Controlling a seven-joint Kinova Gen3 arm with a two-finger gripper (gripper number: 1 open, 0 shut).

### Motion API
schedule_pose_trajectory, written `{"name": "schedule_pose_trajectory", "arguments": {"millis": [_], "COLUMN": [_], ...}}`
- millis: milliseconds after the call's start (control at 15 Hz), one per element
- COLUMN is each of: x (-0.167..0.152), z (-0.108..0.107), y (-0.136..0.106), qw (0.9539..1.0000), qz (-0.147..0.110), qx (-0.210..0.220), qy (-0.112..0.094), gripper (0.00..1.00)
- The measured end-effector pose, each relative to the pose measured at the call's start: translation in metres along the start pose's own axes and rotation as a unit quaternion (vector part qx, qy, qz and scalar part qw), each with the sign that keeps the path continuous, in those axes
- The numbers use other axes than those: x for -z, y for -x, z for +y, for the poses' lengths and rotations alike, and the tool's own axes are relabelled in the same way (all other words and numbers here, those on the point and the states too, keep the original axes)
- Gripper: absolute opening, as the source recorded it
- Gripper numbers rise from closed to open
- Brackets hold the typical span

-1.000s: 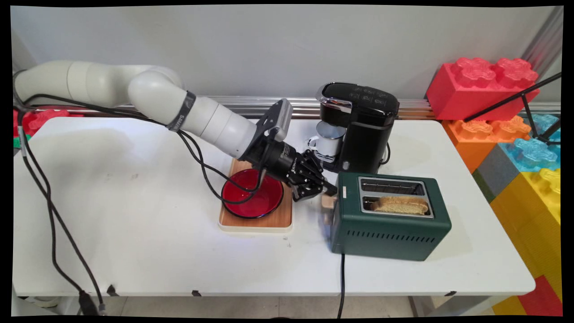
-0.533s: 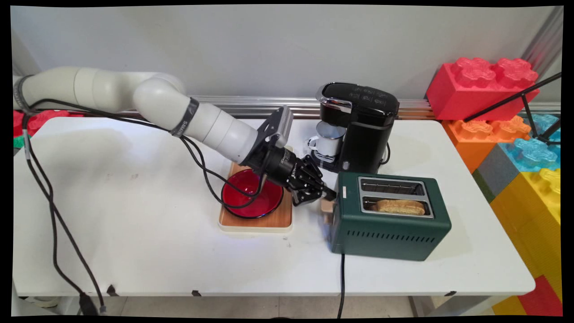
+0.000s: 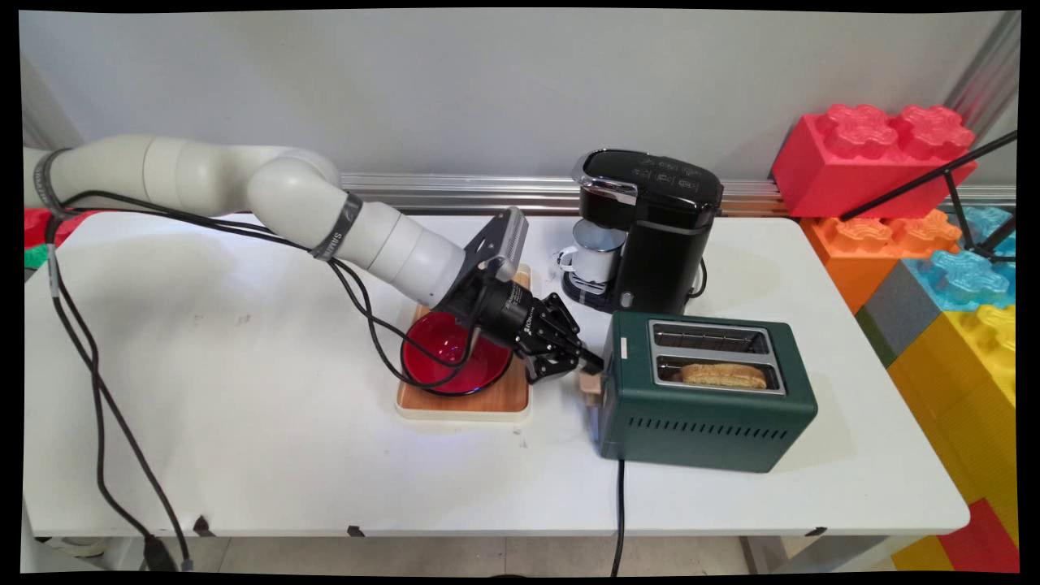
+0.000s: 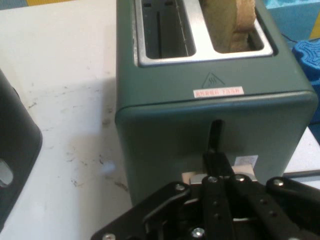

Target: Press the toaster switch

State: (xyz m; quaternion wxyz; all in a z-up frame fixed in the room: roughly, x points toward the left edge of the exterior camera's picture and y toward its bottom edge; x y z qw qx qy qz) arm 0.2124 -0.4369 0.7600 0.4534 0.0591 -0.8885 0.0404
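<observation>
The white table (image 3: pixel 244 455) carries a green toaster (image 3: pixel 707 406) with a bread slice (image 3: pixel 721 374) in its near slot. Left of the toaster, the gripper (image 3: pixel 587 363) has its fingers pressed together on the toaster's wooden lever (image 3: pixel 591 384). Further left lies a red bowl (image 3: pixel 443 361).

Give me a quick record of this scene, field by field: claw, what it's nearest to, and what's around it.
claw: on the wooden lever at the end of the green toaster
claw state: shut, fingertip over the lever
toaster slots: bread slice in the near slot, far slot empty
beside claw: red bowl on a wooden tray
behind: black coffee machine with a white mug under its spout
surface: white table
</observation>
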Motion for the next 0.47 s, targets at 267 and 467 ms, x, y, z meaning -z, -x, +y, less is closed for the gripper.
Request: {"name": "schedule_pose_trajectory", "arguments": {"millis": [267,467], "x": [-0.0036,-0.0053], "z": [-0.0008,-0.0012], "y": [0.0074,0.0114], "qw": [1.0000,1.0000], "qz": [-0.002,-0.003], "qx": [0.002,0.003], "qy": [0.002,0.003], "gripper": [0.00,0.00]}}
